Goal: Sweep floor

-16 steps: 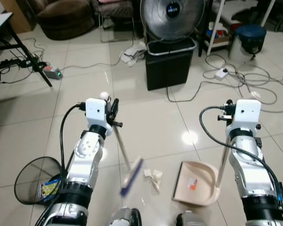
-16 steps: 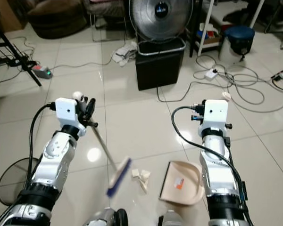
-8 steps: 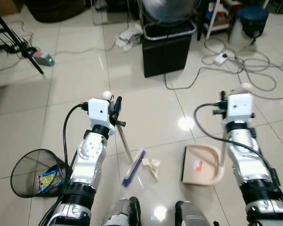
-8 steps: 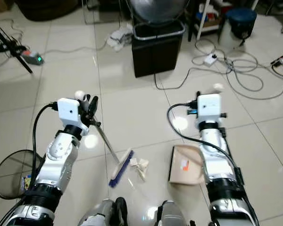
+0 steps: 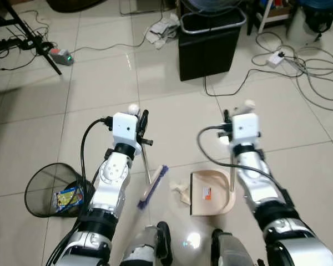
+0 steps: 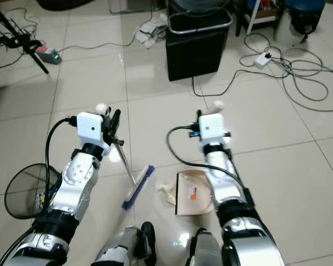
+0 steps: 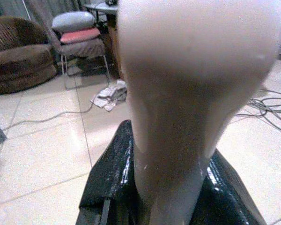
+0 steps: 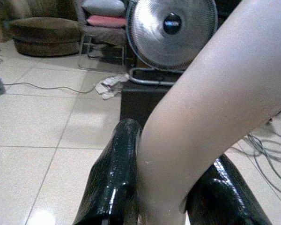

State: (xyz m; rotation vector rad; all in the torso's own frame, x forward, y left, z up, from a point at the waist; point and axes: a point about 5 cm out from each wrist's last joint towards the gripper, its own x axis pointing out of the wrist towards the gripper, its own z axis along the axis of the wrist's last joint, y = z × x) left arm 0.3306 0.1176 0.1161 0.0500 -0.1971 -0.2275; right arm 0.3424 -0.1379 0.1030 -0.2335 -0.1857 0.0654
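Left eye view: the left gripper (image 5: 143,128) is closed around the thin handle of the small blue-bristled broom (image 5: 153,187). The crumpled white paper scrap (image 5: 180,189) now lies right at the open edge of the beige plastic dustpan (image 5: 211,194); a second ago there was a gap.

Right eye view: the broom head has dropped down to the pale tiled floor (image 6: 89,83).

Left wrist view: black fingers (image 7: 113,178) squeeze a pale handle.

Right wrist view: the right gripper (image 8: 161,197) is clamped on the dustpan handle.

Meaning: one short push should finish.
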